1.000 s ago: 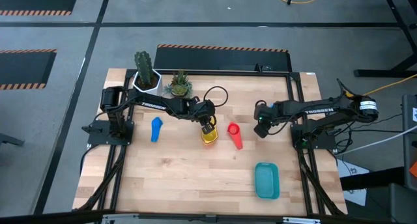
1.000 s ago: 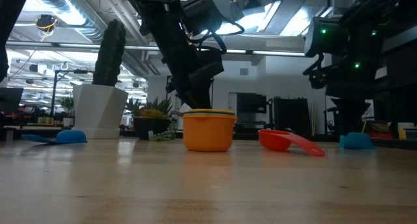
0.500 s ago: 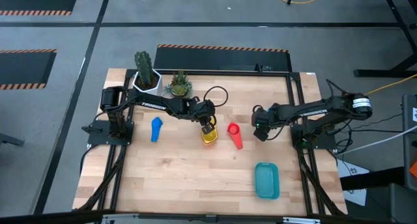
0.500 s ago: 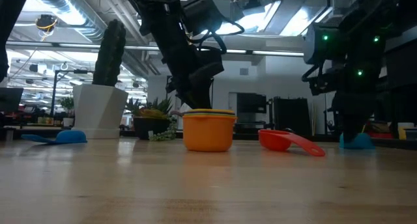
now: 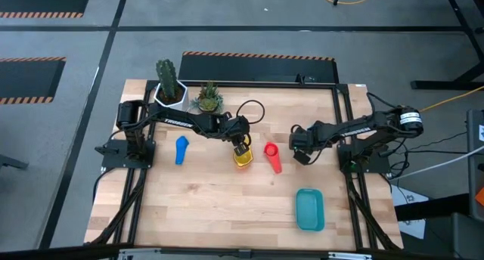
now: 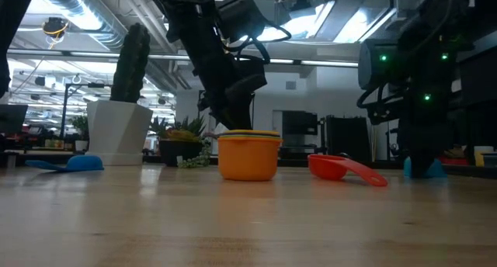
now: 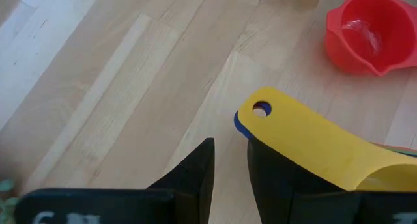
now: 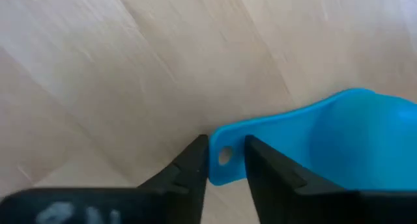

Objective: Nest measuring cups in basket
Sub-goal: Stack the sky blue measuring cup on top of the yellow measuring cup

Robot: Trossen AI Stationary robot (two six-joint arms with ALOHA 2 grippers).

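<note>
Standing near the middle of the wooden table, a nested stack of measuring cups is seen with an orange cup outermost and a yellow cup's handle on top, a dark blue edge just showing beneath that handle. The stack's handles are reached by the left gripper, whose two fingers are set a little apart beside and under the yellow handle; whether the handle is actually pinched cannot be told. Just beside the stack, towards the right arm, a red cup lies on the table, apart from it. Further that way, a light blue cup is met at its handle end by the right gripper, with one finger on each side of the handle; a firm clamp cannot be confirmed. On the other side of the stack a blue cup lies alone. The teal basket sits near the table's front edge on the right arm's side, well apart from all the cups. At the far edge a cactus in a white pot and a small plant are placed.
</note>
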